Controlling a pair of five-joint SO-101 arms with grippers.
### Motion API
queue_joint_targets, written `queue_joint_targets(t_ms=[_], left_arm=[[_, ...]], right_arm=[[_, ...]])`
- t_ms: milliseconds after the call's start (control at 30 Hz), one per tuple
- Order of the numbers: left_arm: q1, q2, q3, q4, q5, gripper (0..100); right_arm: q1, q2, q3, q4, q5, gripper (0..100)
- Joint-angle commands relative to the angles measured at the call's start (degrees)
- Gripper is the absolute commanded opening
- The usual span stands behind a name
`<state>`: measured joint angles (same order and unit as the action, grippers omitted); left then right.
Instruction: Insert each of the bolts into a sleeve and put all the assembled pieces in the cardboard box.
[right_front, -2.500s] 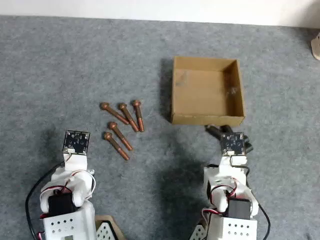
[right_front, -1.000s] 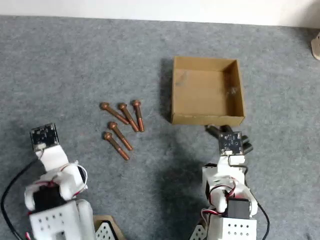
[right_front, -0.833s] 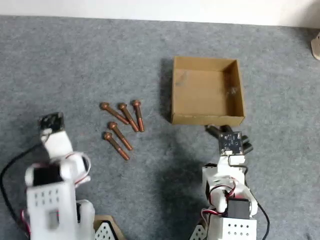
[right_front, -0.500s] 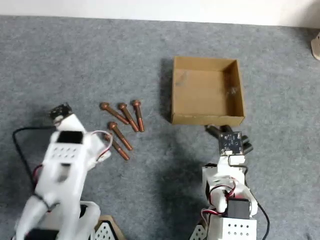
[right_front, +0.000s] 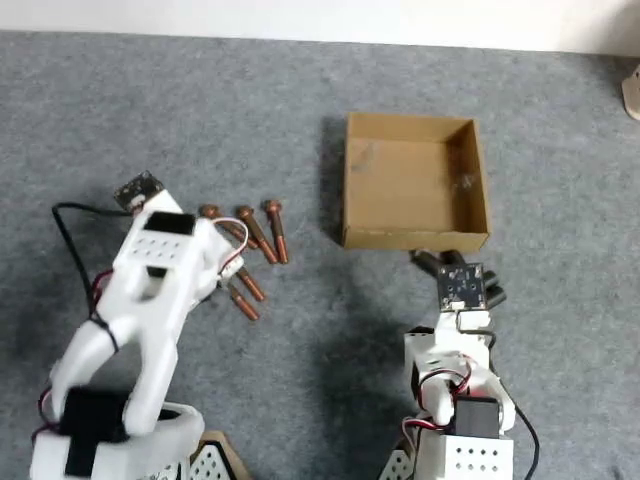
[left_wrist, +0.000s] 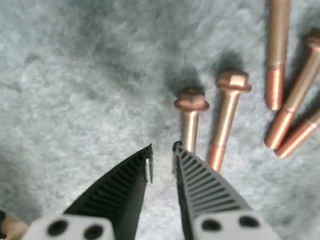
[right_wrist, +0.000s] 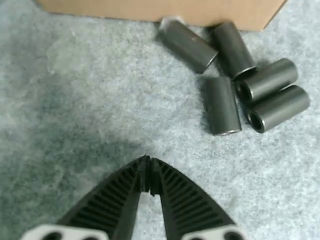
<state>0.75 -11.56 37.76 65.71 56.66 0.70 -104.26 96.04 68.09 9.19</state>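
Observation:
Several copper bolts (right_front: 274, 231) lie in a loose cluster on the grey carpet, left of the empty cardboard box (right_front: 482, 185). My left arm (right_front: 160, 270) stretches over that cluster and covers part of it. My left gripper (left_wrist: 162, 156) hovers low with a narrow gap between its fingertips, just beside the shaft of the nearest bolt (left_wrist: 190, 114). Several dark metal sleeves (right_wrist: 220, 105) lie bunched against the box wall (right_wrist: 150, 9). My right gripper (right_wrist: 149, 181) sits shut and empty on the carpet a little short of them.
The right arm (right_front: 463, 290) stands below the box's near right corner, partly covering the sleeves (right_front: 428, 263) in the high view. Open carpet lies between the two arms and to the far left. A pale strip runs along the far edge.
My left arm has risen from its folded pose at the lower left and swung forward and right over the bolts. The right arm, the box and the sleeves have not moved.

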Motion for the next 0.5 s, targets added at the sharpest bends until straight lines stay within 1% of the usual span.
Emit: queue_joint_targets(t_ms=[0,100,200,467], left_arm=[[0.84,4.97,-5.67,0.53,0.53,11],[0.75,10.07,-7.60,0.53,0.53,15],[0.75,13.49,-8.57,0.53,0.53,15],[0.75,17.10,-8.66,0.09,0.53,15]], right_arm=[[-0.48,0.22,7.43,0.22,0.09,0.4],[-0.48,0.22,7.43,0.22,0.09,0.4],[-0.48,0.22,7.43,0.22,0.09,0.4],[-0.48,0.13,7.43,0.22,0.26,0.4]])
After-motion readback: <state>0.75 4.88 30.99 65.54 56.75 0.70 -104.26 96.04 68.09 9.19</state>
